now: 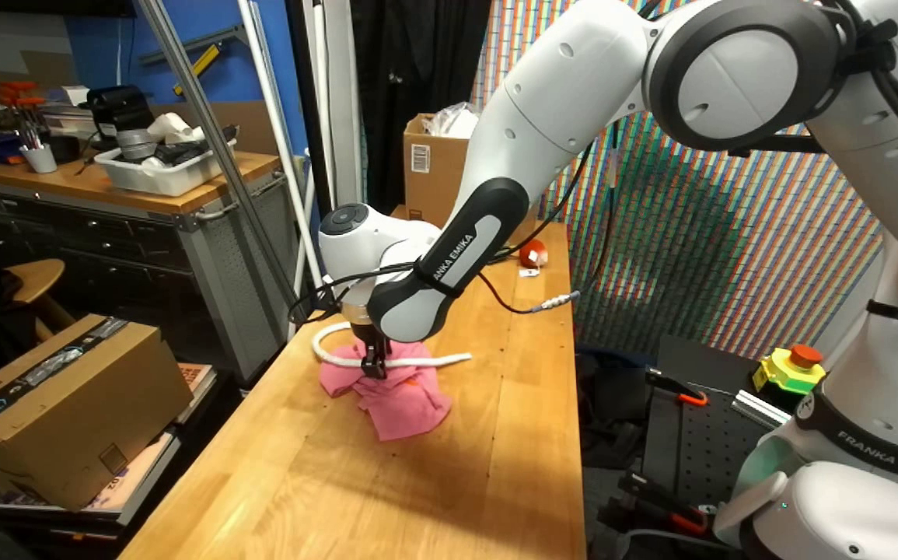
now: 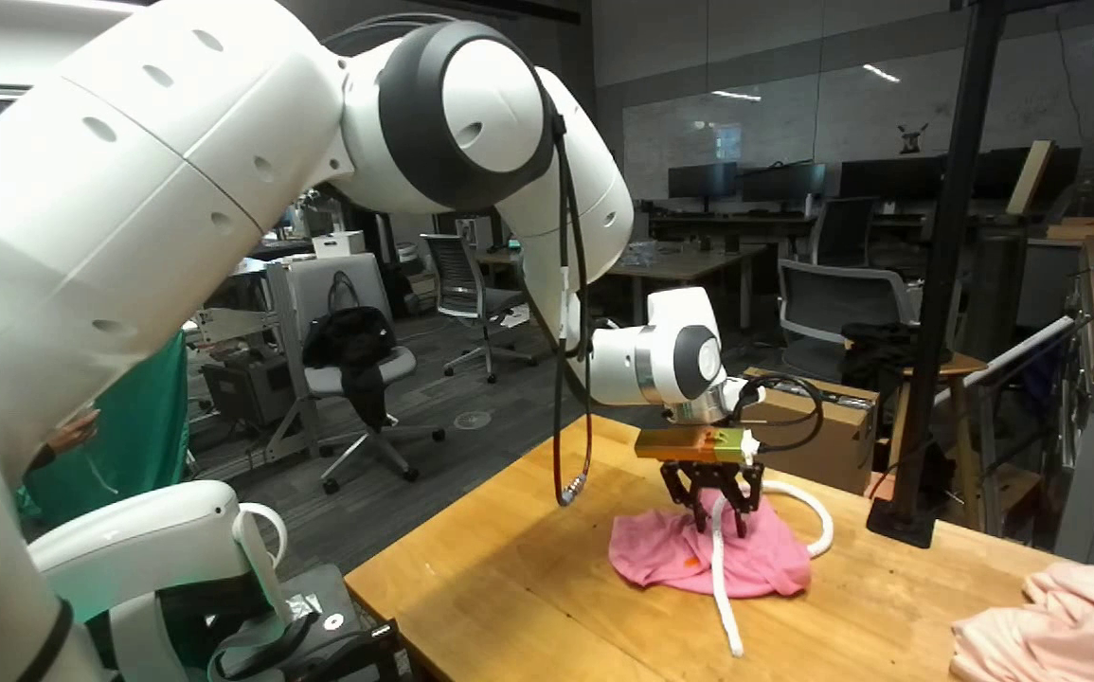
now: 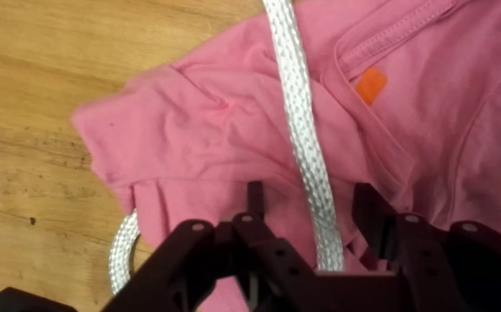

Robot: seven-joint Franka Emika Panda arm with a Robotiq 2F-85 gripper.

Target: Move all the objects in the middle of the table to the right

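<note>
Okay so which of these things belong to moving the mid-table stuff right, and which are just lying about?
For the job:
pink cloth
white cord
table
tool

Just lying about:
cream cloth and red item, probably
taped box
white bin
black bag

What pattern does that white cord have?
The cord has a braided, woven-looking pattern, clearest in the wrist view.

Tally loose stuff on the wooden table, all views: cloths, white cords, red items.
Cloths: 2, pink cloth and cream cloth (cut off by the frame, counted as one)
White cord: 1
Red item: 1, too small to identify
Total: 4
</note>
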